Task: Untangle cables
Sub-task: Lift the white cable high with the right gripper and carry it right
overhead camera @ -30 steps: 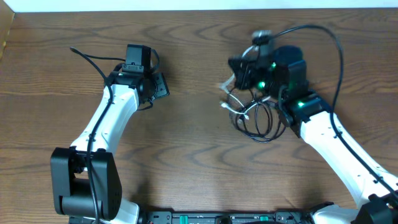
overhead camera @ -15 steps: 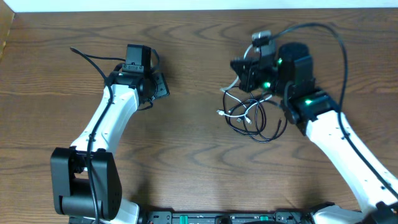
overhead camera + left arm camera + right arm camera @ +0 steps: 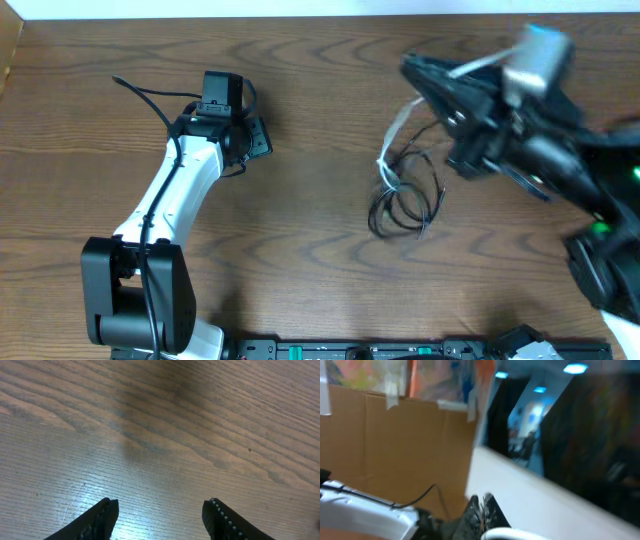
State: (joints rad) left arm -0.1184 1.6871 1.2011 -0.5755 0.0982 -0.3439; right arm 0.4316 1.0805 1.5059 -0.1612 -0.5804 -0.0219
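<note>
Cables (image 3: pixel 398 190): the white cable (image 3: pixel 392 130) is pinched in the closed right gripper (image 3: pixel 412 68) (blurred, raised off the table (image 3: pixel 320 250)) and trails down from it to the black cable (image 3: pixel 400 212), coiled below. Well left of that gripper, the left gripper (image 3: pixel 161 505) stands parted, empty.

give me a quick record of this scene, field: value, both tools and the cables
left tool: open, low over bare table, nothing between its fingers
right tool: shut, raised off the table, seems to pinch the white cable
white cable: upper end lifted, strand hangs down to the black loops
black cable: hanging in loops above the table, the white one's lower end among them
tangle: not yet separated
blur: overhead view is smeared around the right tool
</note>
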